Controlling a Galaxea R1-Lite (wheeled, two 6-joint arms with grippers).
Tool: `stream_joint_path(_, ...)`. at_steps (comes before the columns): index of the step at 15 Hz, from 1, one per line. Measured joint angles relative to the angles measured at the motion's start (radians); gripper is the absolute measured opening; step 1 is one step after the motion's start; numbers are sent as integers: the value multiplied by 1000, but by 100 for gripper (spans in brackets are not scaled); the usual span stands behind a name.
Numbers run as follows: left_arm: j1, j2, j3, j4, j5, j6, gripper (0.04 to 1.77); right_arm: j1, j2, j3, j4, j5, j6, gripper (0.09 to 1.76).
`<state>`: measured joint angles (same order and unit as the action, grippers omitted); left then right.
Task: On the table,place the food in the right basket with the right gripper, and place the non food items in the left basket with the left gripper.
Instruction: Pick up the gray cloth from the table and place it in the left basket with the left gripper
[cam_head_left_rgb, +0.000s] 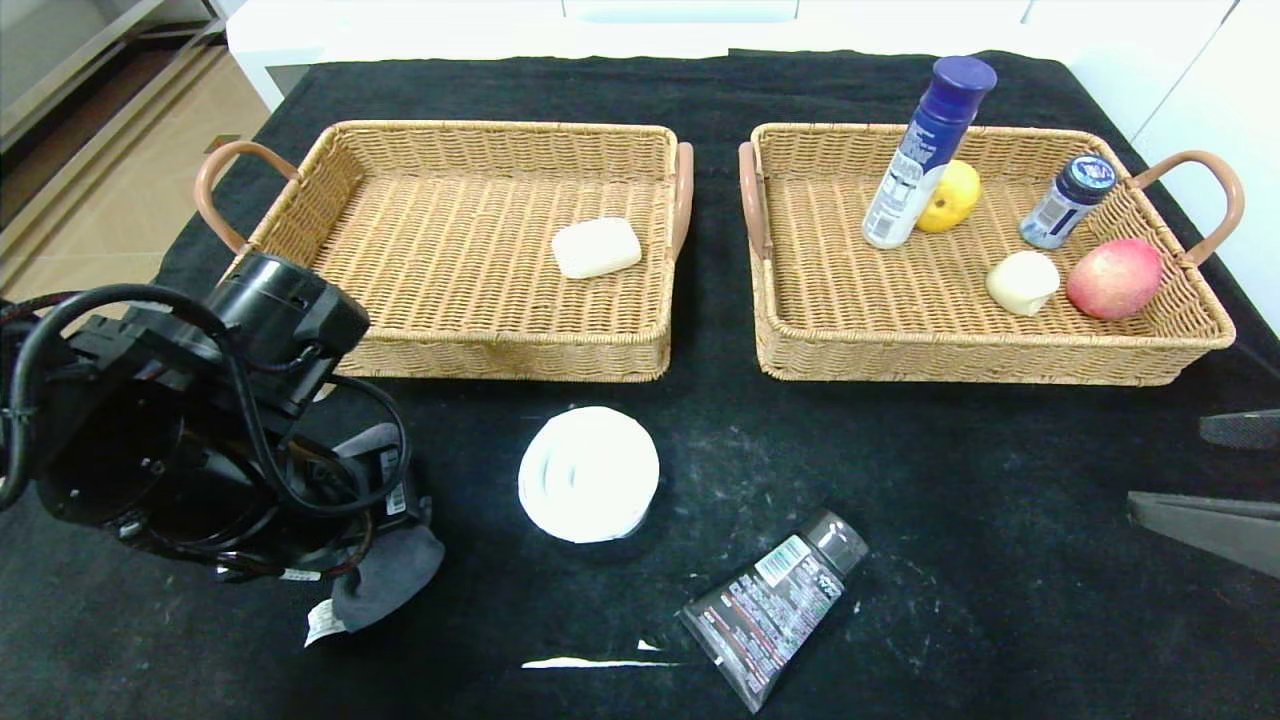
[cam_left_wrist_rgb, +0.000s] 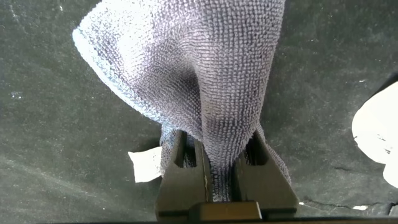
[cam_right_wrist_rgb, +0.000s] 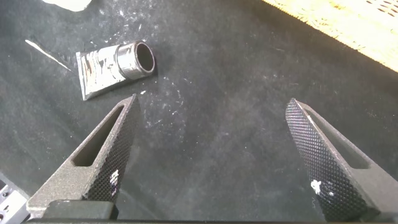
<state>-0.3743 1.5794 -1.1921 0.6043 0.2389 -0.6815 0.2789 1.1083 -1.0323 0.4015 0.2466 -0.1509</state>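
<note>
Unreadable white print shows on the black squeeze tube (cam_head_left_rgb: 775, 605)'s label

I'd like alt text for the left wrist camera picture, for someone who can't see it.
The left pincer is shut on a fold of grey cloth, which bunches up above the black table. A small white tag sticks out beside the pincer, and the edge of a flat white roll shows at one side.

A table (cam_head_left_rgb: 1000, 500) under black cloth carries two wicker baskets, the left basket (cam_head_left_rgb: 300, 190) and the right basket (cam_head_left_rgb: 780, 310), plus a white coiled roll (cam_head_left_rgb: 588, 473) and a black tube (cam_head_left_rgb: 775, 605).
</note>
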Motion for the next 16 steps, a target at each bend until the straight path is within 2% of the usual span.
stream_joint_path(5, 0, -12, -23, 12, 7, 4, 26, -1, 0, 0, 0, 0, 0, 171)
stream_joint_path(7, 0, -20, -52, 48, 9, 9, 26, -1, 0, 0, 0, 0, 0, 171)
stream_joint_path(13, -1, -34, -223, 200, 10, 41, 26, -1, 1, 1, -1, 0, 0, 171)
stream_joint_path(16, -1, -37, -333, 251, 10, 89, 26, -2, 3, 1, -2, 0, 0, 171)
